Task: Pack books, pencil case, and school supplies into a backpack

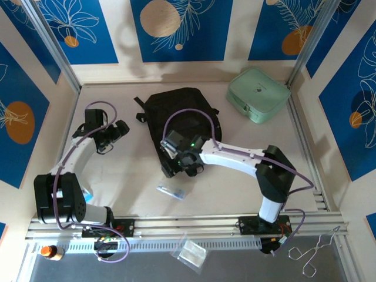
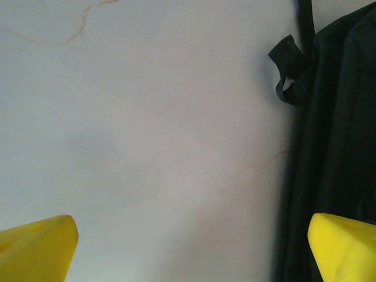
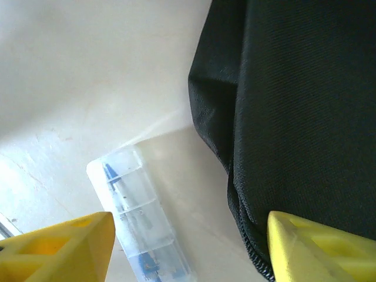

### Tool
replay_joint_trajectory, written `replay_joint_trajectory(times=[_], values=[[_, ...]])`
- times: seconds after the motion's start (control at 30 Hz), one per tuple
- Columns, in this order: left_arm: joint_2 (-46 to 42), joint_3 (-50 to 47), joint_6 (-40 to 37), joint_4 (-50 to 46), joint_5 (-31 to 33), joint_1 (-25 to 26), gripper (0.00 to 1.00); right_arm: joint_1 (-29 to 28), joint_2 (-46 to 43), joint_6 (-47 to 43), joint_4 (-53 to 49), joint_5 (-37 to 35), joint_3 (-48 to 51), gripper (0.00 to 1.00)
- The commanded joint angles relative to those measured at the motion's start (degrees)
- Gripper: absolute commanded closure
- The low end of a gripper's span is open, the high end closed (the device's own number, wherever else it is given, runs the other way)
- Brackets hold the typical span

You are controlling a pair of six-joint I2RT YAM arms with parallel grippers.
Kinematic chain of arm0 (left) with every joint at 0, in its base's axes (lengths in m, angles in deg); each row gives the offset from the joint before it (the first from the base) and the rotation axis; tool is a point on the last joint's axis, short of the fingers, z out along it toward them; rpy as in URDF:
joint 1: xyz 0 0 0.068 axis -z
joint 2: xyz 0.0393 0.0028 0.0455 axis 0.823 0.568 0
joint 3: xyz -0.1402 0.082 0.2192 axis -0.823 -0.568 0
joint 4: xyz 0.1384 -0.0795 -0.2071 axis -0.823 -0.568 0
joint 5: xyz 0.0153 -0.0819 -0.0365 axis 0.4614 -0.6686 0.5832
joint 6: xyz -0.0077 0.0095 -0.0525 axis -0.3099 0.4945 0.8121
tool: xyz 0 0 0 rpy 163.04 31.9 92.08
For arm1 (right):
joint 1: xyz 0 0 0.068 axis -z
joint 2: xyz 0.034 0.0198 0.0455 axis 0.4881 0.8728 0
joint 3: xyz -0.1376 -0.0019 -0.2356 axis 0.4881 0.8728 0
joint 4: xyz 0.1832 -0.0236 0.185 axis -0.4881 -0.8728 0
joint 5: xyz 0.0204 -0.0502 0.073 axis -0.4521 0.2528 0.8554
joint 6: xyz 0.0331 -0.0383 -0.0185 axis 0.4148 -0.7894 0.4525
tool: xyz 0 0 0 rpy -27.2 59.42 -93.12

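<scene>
Backpack [image 1: 188, 111], lower edge behind released right gripper [image 1: 170, 167]; left gripper [image 1: 119, 130] released too; pencil case [image 3: 138, 223] cropped at frame bottom.

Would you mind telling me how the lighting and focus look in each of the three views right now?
Top external: even, soft light, only faint shadows on the table, the backpack a near-featureless black. Left wrist: pale washed-out table, the yellow tips of the left gripper soft-edged. Right wrist: glare whitens the table top left, the backpack's weave is crisp, the pencil case slightly soft.
</scene>
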Motion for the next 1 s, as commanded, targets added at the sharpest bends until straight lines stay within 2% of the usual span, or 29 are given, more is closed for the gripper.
replay_joint_trajectory(times=[0.0, 0.13, 0.23, 0.37, 0.6, 0.77, 0.87, 0.97], values=[[-2.23, -1.49, 0.59, 1.32, -2.37, -1.94, 0.0, -2.82, 2.77, -4.15, -3.57, 0.63, -3.1, 0.33], [-3.62, -2.86, -0.09, 1.41, -2.54, -2.99, 0.0, -5.48, 6.68, -6.18, -4.9, 0.04, -4.9, 0.34], [-4.27, -3.32, -0.65, 1.2, -2.29, -3.17, 0.01, -7.06, 9.42, -6.55, -7.1, -3.04, -6.97, 0.37], [-4.66, -3.32, -1.32, 0.58, -2.36, -3.26, 0.0, -7.42, 8.8, -4.65, -7.61, -6.7, -7.33, 0.38], [-4.76, -3.31, -1.4, 0.57, -2.8, -3.26, 0.0, 2.52, 8.58, 2.27, -5.02, -4.34, -1.43, 0.38], [-4.66, -2.96, -0.89, 0.71, -3.51, -3.26, 0.0, 9.64, 11.31, 3.85, -5.06, -9.84, -2.2, 0.43], [-4.66, -2.87, -0.71, 0.83, -4.04, -3.26, 0.0, 12.29, 11.01, 4.29, -6.14, -12.23, -4.13, 0.44], [-4.78, -2.96, -0.75, 0.53, -4.31, -3.24, 0.0, 11.27, 7.13, 1.54, -5.04, -11.45, -4.09, 0.42]])
